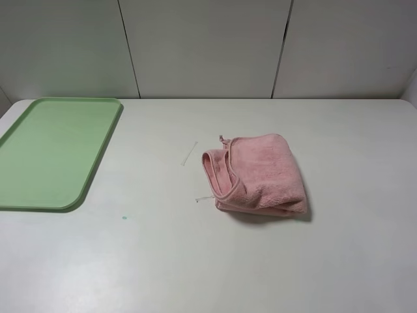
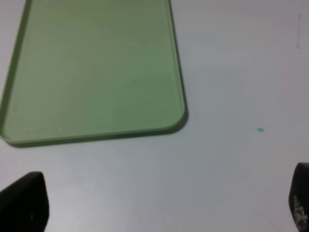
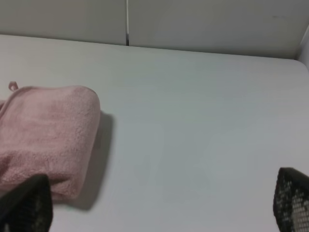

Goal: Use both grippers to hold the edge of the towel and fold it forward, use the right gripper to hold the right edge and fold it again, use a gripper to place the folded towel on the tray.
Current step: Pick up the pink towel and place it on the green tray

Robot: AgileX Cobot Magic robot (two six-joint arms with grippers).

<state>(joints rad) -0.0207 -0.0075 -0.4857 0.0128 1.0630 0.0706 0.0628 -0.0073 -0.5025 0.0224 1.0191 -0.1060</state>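
Overhead, towel (image 1: 260, 176) and tray (image 1: 52, 153) both show, while each wrist view catches one.

No text, brand, number or sign can be read. The pink tab (image 1: 204, 199) on the towel (image 1: 260, 175), just ahead of the right gripper (image 3: 157, 205), is too small to show any print.

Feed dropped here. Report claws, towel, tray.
Left claw open, empty, by tray corner. Right claw open, empty, beside towel. Towel folded on table, off tray. No obstacle seen between them.
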